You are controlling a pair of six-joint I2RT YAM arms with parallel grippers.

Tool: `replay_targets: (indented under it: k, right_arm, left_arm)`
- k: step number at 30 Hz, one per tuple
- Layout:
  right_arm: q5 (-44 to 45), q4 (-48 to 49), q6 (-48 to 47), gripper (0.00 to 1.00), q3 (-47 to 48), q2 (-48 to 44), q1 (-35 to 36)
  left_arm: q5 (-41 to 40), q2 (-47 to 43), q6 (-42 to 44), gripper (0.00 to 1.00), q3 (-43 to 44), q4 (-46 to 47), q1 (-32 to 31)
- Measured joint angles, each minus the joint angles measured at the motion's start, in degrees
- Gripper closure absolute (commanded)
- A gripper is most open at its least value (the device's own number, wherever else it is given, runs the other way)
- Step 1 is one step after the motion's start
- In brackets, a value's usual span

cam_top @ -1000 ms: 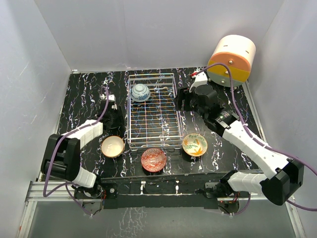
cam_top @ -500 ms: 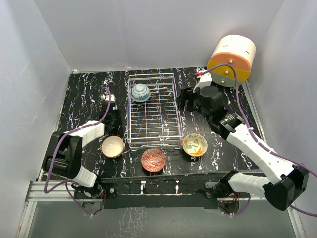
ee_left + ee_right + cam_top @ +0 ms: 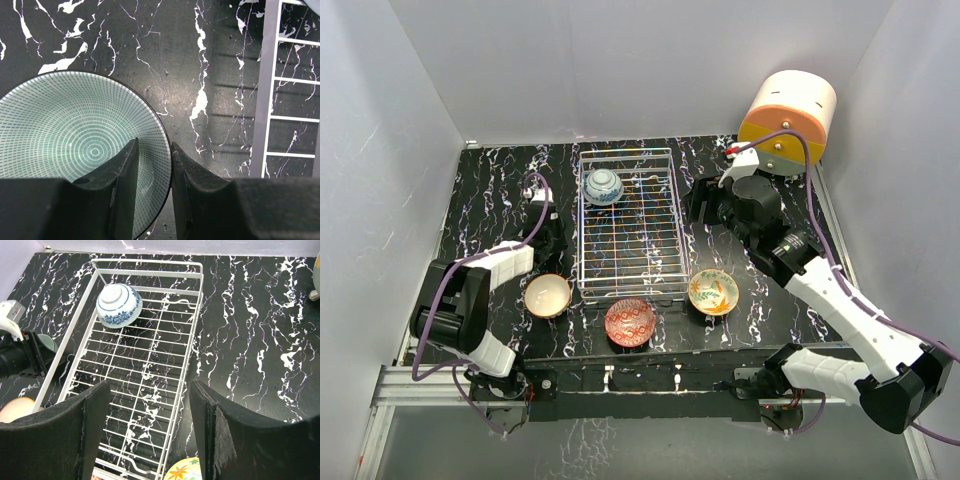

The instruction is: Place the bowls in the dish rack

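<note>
A pale mint bowl (image 3: 75, 150) sits on the black marbled table just left of the dish rack (image 3: 264, 90). My left gripper (image 3: 153, 145) is shut on its right rim, one finger inside and one outside. In the top view the left gripper (image 3: 556, 240) is beside the rack's (image 3: 582, 220) left side. A blue-white bowl (image 3: 603, 186) lies upside down in the rack's far end. Near the front edge lie a cream-tan bowl (image 3: 548, 295), a red patterned bowl (image 3: 630, 322) and a yellow-green leafy bowl (image 3: 713, 291). My right gripper (image 3: 150, 385) hangs open and empty over the rack's right side.
A cream-and-orange cylindrical drawer unit (image 3: 788, 118) stands at the back right corner. White walls close in the table on three sides. The right arm's purple cable loops past the drawer unit.
The left gripper's fingers have closed onto the mint bowl's rim. The right arm has drawn back to the right, away from the rack, still open.
</note>
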Motion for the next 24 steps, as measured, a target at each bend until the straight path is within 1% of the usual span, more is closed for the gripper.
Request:
replay_targets:
  k: [5, 8, 9, 10, 11, 15, 18, 24]
  right_arm:
    - [0.6, -0.1, 0.0, 0.34, 0.0, -0.7, 0.0]
    - [1.0, -0.1, 0.0, 0.34, 0.0, -0.8, 0.0]
    - [1.0, -0.1, 0.0, 0.34, 0.0, -0.8, 0.0]
    - [1.2, -0.1, 0.0, 0.34, 0.0, -0.8, 0.0]
    - [1.2, -0.1, 0.1, 0.34, 0.0, -0.8, 0.0]
    - [1.2, -0.1, 0.4, 0.34, 0.0, -0.8, 0.0]
    - [1.2, -0.1, 0.4, 0.34, -0.1, -0.8, 0.0]
    - [1.2, -0.2, 0.4, 0.34, -0.9, -0.8, -0.2]
  left_arm:
    - [-0.7, -0.1, 0.0, 1.0, 0.0, -0.1, -0.2]
    - [-2.4, -0.5, -0.1, 1.0, 0.7, -2.5, -0.7]
    - [-3.1, -0.6, 0.0, 0.92, 1.0, -3.7, -0.9]
    - [-3.8, -0.7, -0.1, 0.76, 1.5, -5.0, -1.0]
    - [-4.5, -0.7, -0.1, 0.66, 2.0, -6.4, -1.1]
    - [-6.5, -0.5, -0.5, 0.47, 3.3, -12.0, -1.7]
    - [-7.9, -0.1, -0.6, 0.44, 3.5, -15.0, -2.1]
    - [-11.2, 1.4, -0.4, 0.46, 5.9, -18.7, -4.1]
